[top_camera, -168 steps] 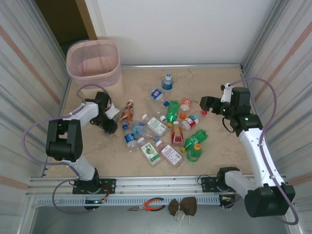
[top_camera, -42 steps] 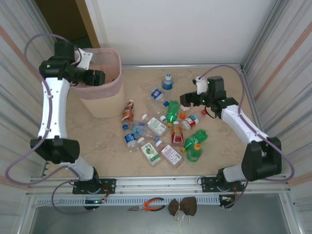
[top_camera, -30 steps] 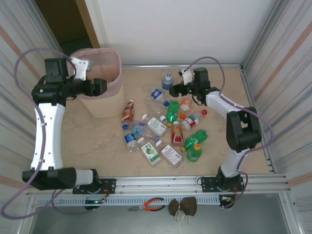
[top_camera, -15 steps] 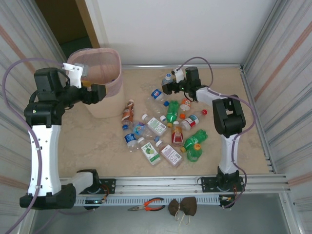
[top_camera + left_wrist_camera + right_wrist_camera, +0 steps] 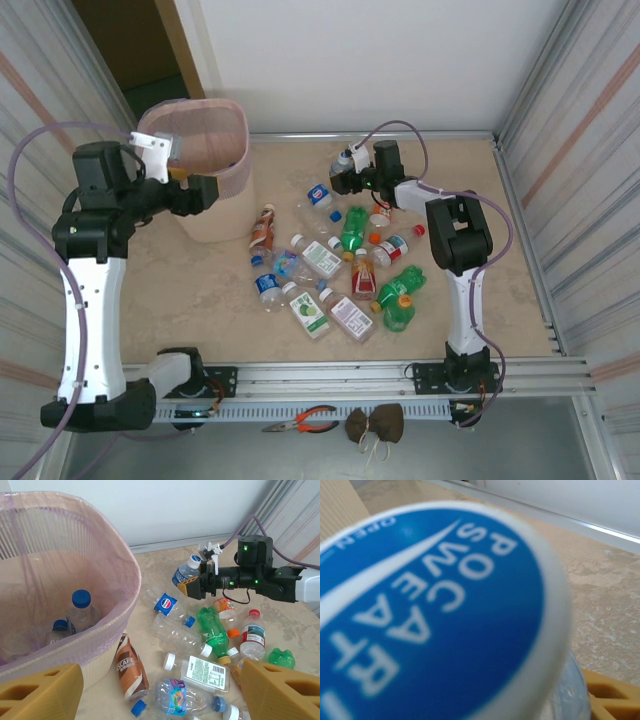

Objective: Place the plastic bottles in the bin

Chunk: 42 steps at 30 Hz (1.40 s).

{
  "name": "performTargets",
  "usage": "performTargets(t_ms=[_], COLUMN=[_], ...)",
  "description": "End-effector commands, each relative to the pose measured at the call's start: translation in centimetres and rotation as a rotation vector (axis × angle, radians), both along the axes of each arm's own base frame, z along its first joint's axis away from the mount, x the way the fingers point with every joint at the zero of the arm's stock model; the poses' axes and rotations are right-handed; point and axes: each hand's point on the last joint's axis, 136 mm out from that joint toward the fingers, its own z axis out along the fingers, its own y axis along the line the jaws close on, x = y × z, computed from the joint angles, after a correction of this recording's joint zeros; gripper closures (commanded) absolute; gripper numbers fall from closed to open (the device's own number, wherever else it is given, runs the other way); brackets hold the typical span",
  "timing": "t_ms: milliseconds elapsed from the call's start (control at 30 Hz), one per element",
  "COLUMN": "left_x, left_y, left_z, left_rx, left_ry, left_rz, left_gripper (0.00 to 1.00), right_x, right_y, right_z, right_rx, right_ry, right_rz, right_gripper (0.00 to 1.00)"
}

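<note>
Your right fingers (image 5: 615, 695) flank the blue-capped bottle (image 5: 186, 571) at the far side of the bench (image 5: 200, 290), though you cannot tell if they grip it yet; close off-centre and the light, round bottle may tip or squirt away. Your left fingers (image 5: 40, 692) hang wide apart and empty beside the bin (image 5: 127, 575); since a few seconds ago the right arm has reached farther left to this bottle, and the left arm has risen to the bin's mouth.

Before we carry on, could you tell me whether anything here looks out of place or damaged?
The plastic bottles lie jumbled, mostly on their sides; the odd items are orange-handled pliers and a brown bundle on the near ledge.
</note>
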Motion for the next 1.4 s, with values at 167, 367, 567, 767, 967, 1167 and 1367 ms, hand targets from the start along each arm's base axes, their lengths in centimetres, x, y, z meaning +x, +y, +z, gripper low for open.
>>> performTargets(t_ms=[167, 367, 567, 767, 967, 1167, 1367], left_x=[-1.1, -0.9, -0.1, -0.7, -2.4, -4.7, -6.2], left_y=[-1.6, -2.6, -4.2, -8.6, -12.6, -16.5, -19.6], left_z=[1.8, 2.7, 2.8, 2.4, 2.3, 1.5, 0.6], left_rx=[-0.064, -0.136, -0.229, -0.186, -0.193, -0.189, -0.198], left_ry=[-0.140, -0.221, -0.247, -0.286, -0.305, -0.312, -0.278], left_rz=[-0.094, -0.143, -0.240, -0.412, -0.599, -0.766, -0.890], left_gripper=[0.18, 0.18, 0.21, 0.17, 0.14, 0.10, 0.09], right_x=[-0.4, -3.3, -8.6, -14.1, -19.6, -25.2, -29.8], right_y=[-1.9, -2.7, -2.6, -2.9, -3.0, -2.4, -1.4], right_z=[7.6, 11.6, 15.1, 19.1, 23.0, 26.3, 28.7], right_rx=[0.009, -0.005, -0.003, 0.074, 0.177, 0.259, 0.288], right_ry=[-0.123, -0.092, -0.016, 0.044, 0.065, 0.060, 0.031], right_rz=[-0.049, -0.043, 0.012, 0.051, 0.105, 0.216, 0.334], right_gripper=[0.37, 0.37, 0.37, 0.38, 0.38, 0.40, 0.40])
